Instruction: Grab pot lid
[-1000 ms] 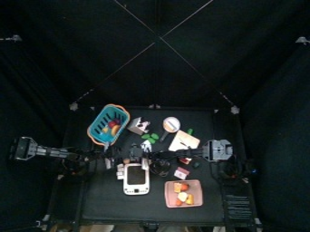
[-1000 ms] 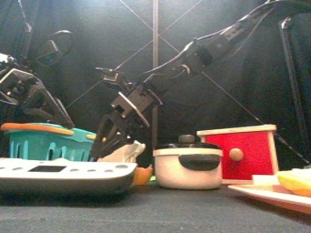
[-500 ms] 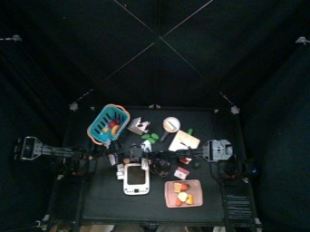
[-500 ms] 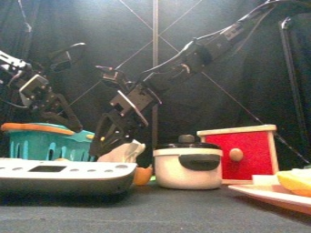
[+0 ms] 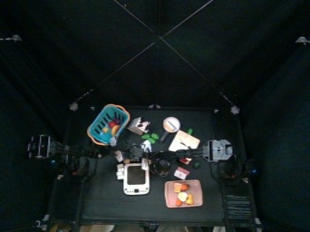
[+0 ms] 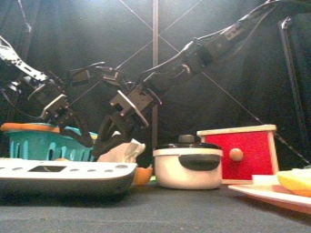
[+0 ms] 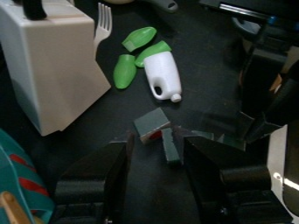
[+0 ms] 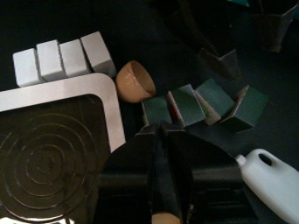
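Observation:
The pot lid [image 6: 185,142] is black with a round knob and lies on a white pot [image 6: 185,168] near the table's front. Nothing touches it in the front view. My right gripper [image 6: 116,135] hangs left of the pot and farther back, by some green blocks. In the right wrist view the right gripper [image 8: 163,140] is dark against a black round shape that I cannot make out. My left gripper [image 7: 158,140] is open, with small green blocks [image 7: 152,125] on the table between its fingers. In the front view it [image 6: 64,111] is just left of the right gripper.
A teal basket [image 6: 43,141] stands at the left and a white toy cooktop in front of it. A red box [image 6: 243,155] and a plate of food [image 6: 285,187] are right of the pot. More green blocks [image 8: 205,101] and a wooden bowl [image 8: 135,80] lie under the right arm.
The left arm has moved a little farther toward the middle, close to the right gripper. The right arm has hardly moved, and the lid has stayed on the pot.

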You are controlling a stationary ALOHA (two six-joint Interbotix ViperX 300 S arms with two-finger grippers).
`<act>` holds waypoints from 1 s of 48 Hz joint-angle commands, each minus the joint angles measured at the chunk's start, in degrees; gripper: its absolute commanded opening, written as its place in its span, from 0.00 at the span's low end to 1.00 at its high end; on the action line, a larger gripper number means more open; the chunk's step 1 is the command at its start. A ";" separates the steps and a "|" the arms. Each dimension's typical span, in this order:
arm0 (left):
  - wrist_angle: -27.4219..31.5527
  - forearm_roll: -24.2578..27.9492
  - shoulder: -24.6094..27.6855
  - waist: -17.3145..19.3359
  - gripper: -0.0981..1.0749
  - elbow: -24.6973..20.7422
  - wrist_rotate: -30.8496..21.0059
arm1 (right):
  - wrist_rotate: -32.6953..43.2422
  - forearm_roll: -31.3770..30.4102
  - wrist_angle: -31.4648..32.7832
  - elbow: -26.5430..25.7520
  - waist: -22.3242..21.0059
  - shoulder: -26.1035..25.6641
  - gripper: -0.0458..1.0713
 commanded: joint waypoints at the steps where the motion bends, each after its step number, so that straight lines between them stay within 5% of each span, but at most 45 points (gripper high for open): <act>1: 0.18 -0.18 -0.62 0.26 0.76 0.09 -0.18 | -0.09 0.53 -0.97 -0.62 -0.44 -3.08 0.50; 32: 0.44 -1.05 -1.58 0.70 0.76 0.62 -0.18 | 0.09 0.97 -1.05 -1.14 -0.79 -2.90 0.50; 48: 1.58 -4.13 -10.63 -3.87 0.76 1.76 -0.35 | 0.09 0.88 -0.62 -0.79 -5.36 -3.60 0.50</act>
